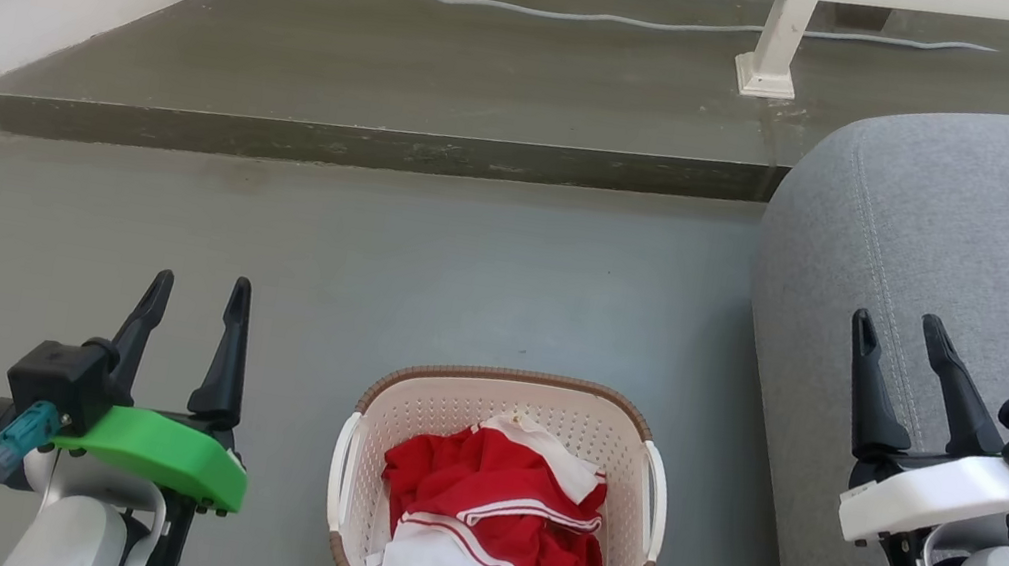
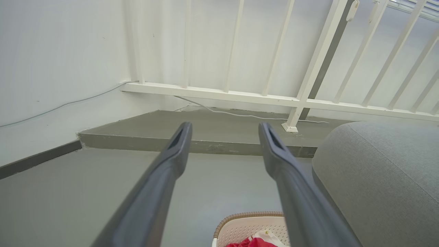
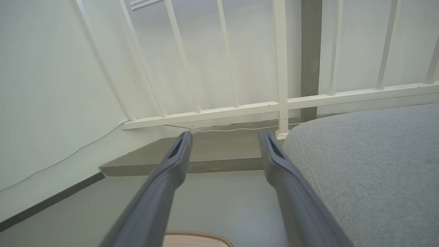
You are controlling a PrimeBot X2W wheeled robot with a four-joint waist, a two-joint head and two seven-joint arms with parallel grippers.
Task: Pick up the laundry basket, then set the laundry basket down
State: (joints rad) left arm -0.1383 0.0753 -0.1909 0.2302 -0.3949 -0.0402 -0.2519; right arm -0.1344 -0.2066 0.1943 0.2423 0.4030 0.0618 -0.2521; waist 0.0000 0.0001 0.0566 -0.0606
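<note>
Left gripper (image 1: 203, 280) hovers low, fingers spread, holding nothing. Centre stage, the laundry basket (image 1: 510, 377) sits on the floor (image 1: 466, 267) just beside the sofa (image 1: 976, 246), with red and white clothes (image 1: 498, 515) inside. It looks light and stiff but may flex, so take the left handle (image 1: 341, 470) and right handle (image 1: 654, 514) together. Right gripper (image 1: 896, 323) is spread too.
</note>
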